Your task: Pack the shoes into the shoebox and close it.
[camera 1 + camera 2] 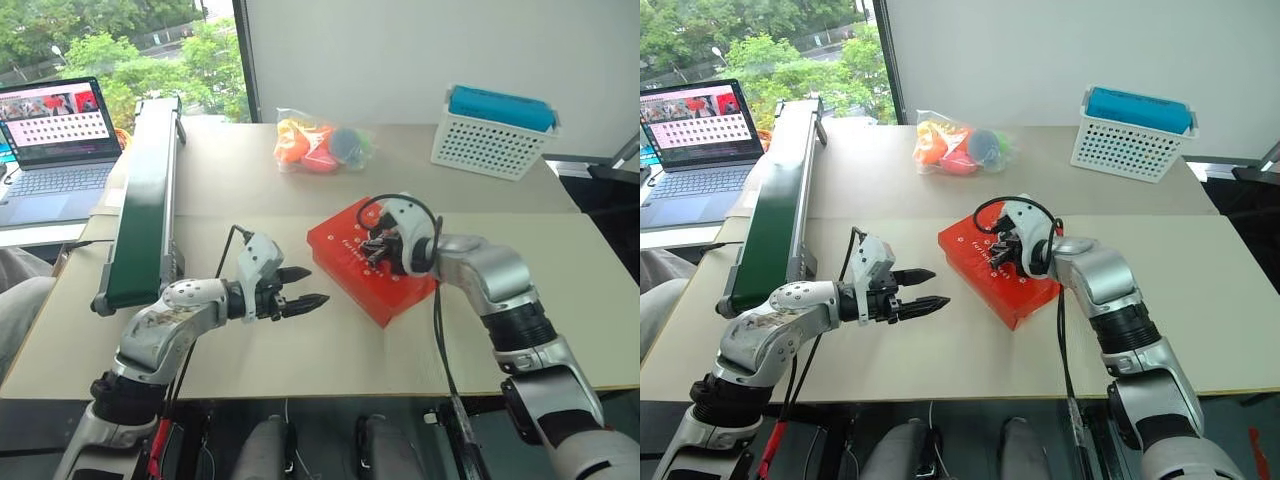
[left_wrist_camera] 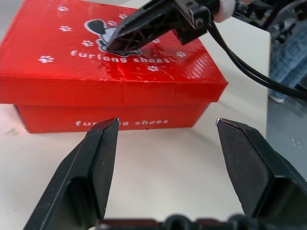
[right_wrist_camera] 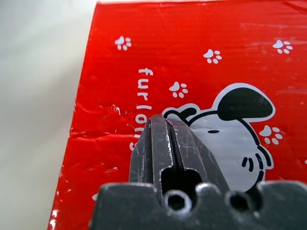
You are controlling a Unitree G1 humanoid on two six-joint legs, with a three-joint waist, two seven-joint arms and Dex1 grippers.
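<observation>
The red shoebox (image 1: 370, 262) lies in the middle of the table with its lid down; the lid carries a cartoon dog and white paw prints (image 3: 230, 124). My right gripper (image 1: 378, 247) is shut, and its tips rest on the lid by the cartoon figure (image 2: 115, 40). My left gripper (image 1: 308, 287) hovers open to the left of the box, pointing at its side, a short gap away; its fingers (image 2: 96, 163) hold nothing. The shoes are out of view.
A clear bag of colourful balls (image 1: 320, 145) lies behind the box. A white perforated basket (image 1: 490, 140) with a blue thing in it stands at the back right. A green conveyor (image 1: 145, 200) runs along the left, with a laptop (image 1: 55, 140) beyond it.
</observation>
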